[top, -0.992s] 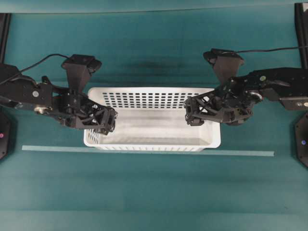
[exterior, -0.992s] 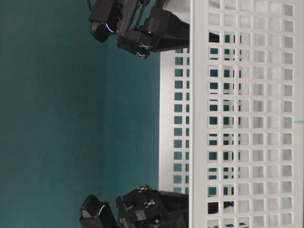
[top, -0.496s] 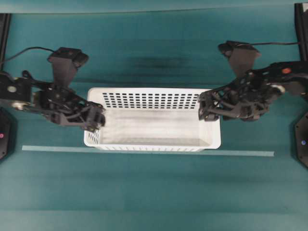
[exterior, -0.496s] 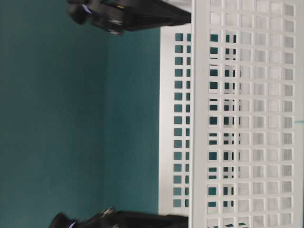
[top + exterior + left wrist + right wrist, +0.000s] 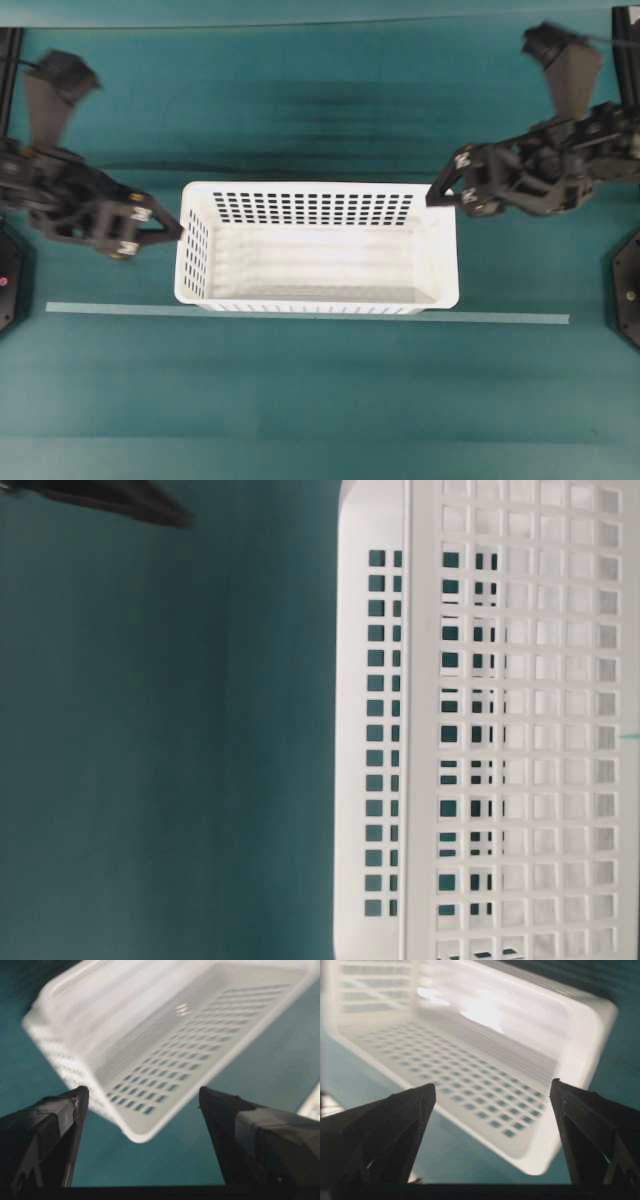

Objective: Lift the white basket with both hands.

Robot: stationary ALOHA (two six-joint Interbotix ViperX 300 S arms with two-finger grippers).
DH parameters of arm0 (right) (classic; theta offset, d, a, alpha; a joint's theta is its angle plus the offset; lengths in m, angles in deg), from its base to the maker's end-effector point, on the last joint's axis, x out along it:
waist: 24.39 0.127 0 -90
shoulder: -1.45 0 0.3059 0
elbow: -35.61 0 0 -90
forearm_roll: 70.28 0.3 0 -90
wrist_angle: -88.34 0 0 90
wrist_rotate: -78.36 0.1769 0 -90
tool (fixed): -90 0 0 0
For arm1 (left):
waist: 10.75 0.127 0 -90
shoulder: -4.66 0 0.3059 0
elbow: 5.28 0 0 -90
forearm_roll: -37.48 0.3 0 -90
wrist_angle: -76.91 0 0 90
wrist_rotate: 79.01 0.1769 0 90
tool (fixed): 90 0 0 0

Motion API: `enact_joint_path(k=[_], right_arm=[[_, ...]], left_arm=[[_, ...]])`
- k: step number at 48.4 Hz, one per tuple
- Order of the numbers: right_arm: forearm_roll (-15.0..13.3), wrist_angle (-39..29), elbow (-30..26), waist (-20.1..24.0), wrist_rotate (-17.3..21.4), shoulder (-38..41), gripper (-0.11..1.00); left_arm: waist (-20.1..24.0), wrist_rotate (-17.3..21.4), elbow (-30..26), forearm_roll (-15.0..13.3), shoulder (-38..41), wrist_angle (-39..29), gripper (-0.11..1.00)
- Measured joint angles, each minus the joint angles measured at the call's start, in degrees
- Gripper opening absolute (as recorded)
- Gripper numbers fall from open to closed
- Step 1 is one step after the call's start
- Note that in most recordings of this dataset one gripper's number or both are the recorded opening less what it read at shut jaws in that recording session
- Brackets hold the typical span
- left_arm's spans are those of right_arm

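The white basket (image 5: 318,187) stands on the teal table, empty, its long side across the overhead view. My left gripper (image 5: 165,228) hovers just outside its left end, open, with nothing between the fingers. My right gripper (image 5: 445,188) is at the back right corner, also open and empty. In the left wrist view the basket (image 5: 150,1025) lies blurred ahead of the open left gripper (image 5: 142,1091), one corner pointing between the fingers. The right wrist view shows the basket (image 5: 470,1050) ahead of the wide-open right gripper (image 5: 492,1085). At table level the basket (image 5: 520,730) fills the right side.
A pale strip (image 5: 300,314) runs across the table just in front of the basket. Black arm bases (image 5: 628,300) sit at the left and right edges. One dark piece of an arm (image 5: 100,495) shows at the top left of the table-level view.
Both grippers have risen higher at the basket's ends, staying open. The basket has not moved.
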Motion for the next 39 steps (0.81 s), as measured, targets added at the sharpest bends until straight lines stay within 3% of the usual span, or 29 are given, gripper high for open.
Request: enact_joint_path(k=[6, 11, 18, 39], right_arm=[[-0.26, 3.60, 0.00, 0.44, -4.39, -3.16, 0.96], [-0.44, 10.37, 0.88, 2.20, -11.16, -6.50, 0.95], [-0.53, 18.81, 2.90, 3.60, -17.14, -10.55, 0.95], [-1.23, 23.99, 4.22, 5.27, -32.34, -14.68, 0.95]], left_arm=[[-0.09, 1.85, 0.44, -0.09, -4.57, 0.53, 0.88], [-0.09, 2.64, 1.23, 0.00, -7.65, 2.64, 0.88], [-0.70, 5.80, 1.93, 0.00, -11.16, 6.77, 0.88], [-6.24, 20.30, 2.02, 0.00, -13.10, 14.41, 0.88]])
